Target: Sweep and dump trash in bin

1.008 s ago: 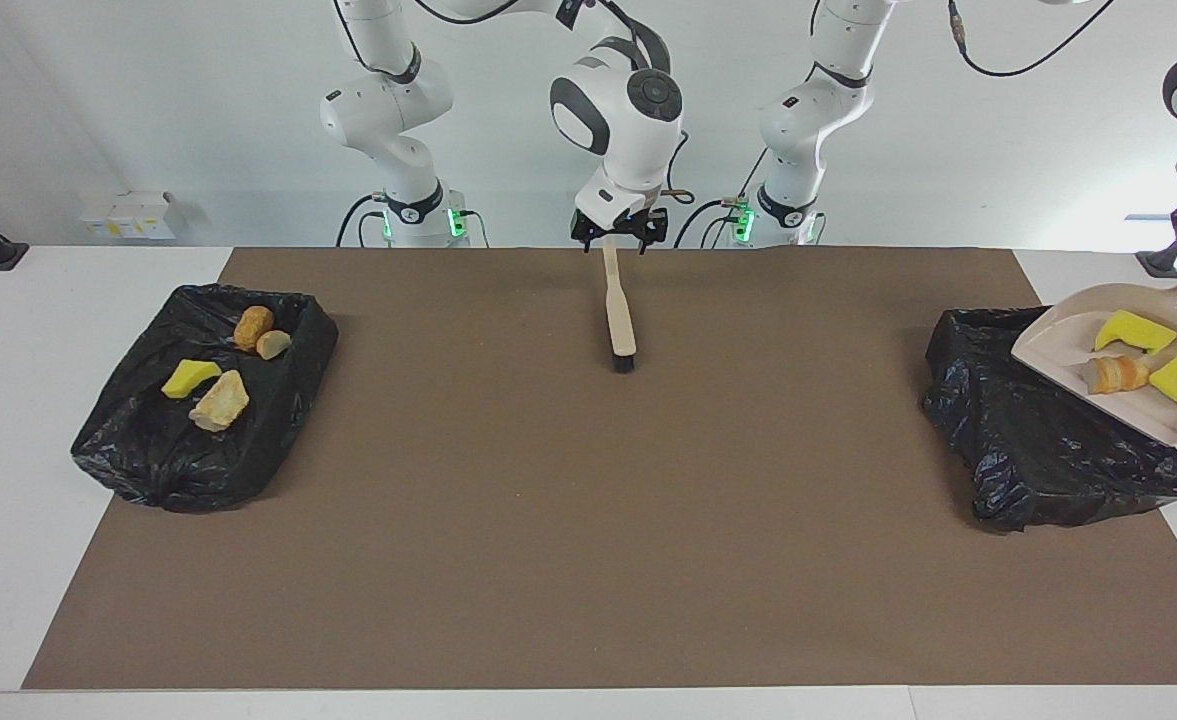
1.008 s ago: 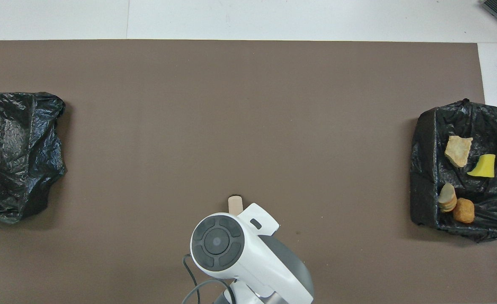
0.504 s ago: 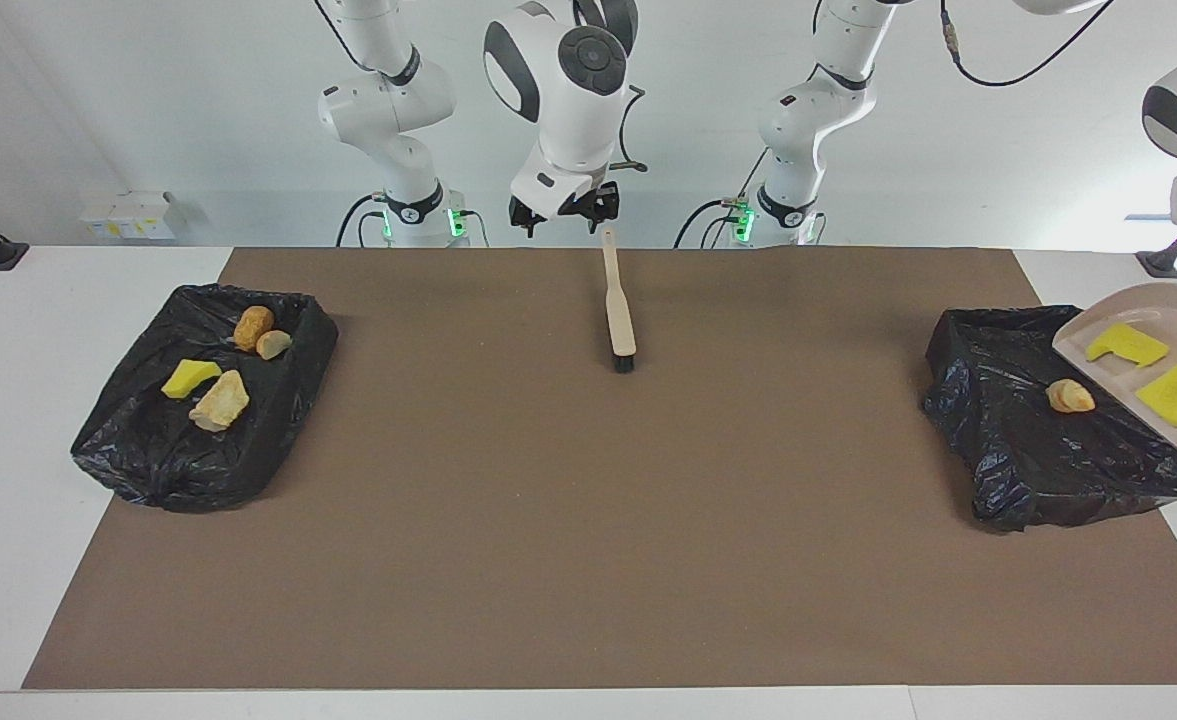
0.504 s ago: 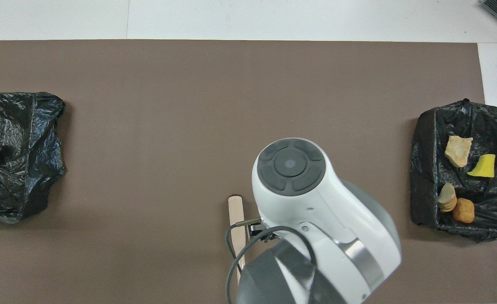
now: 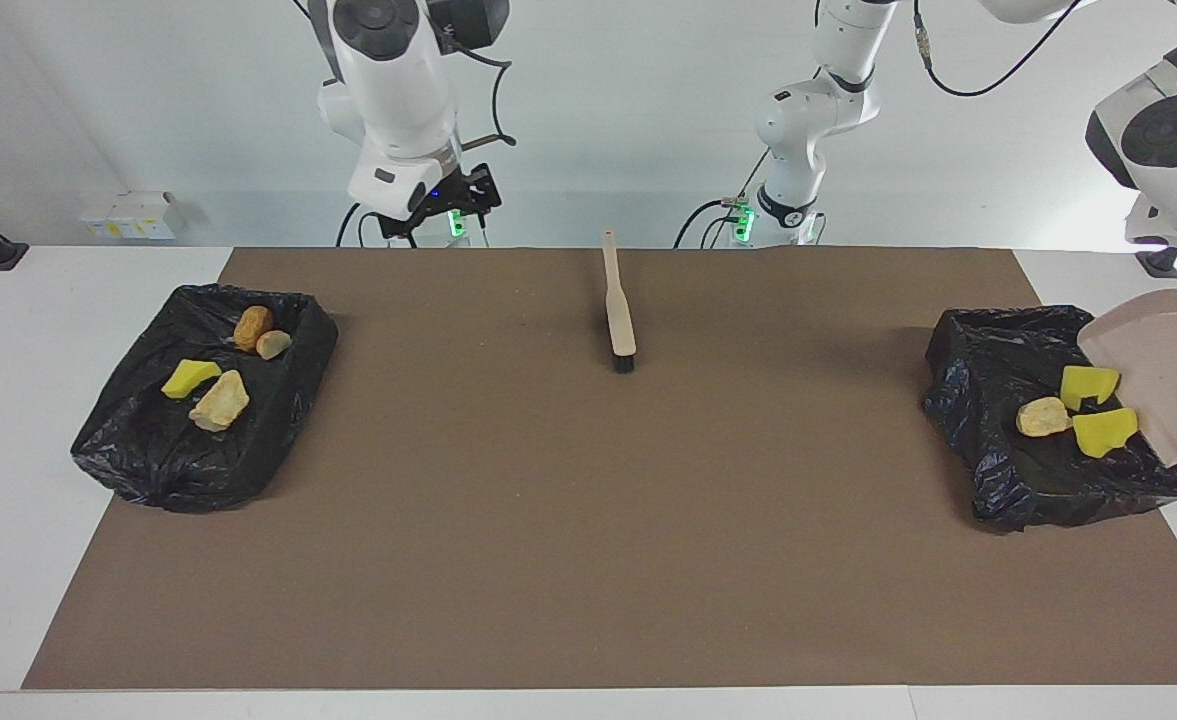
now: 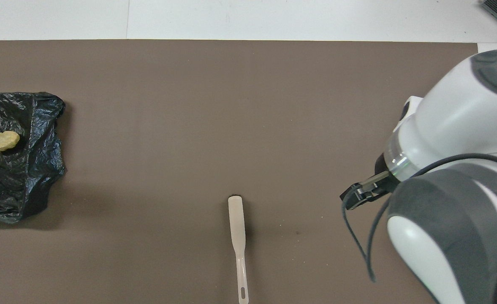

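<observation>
now dustpan (image 5: 1163,370) tipped over bin (image 5: 988,400), trash (image 5: 1043,416) inside

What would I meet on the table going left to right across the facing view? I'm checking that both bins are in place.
Black bin bag with four pieces of trash → brush lying on the brown mat → black bin bag with three pieces → tipped beige dustpan.

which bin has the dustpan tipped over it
The black bin at the left arm's end of the table: the beige dustpan tilts over it, and it holds three pieces. The other bin, at the right arm's end, holds four and has nothing over it.
</observation>
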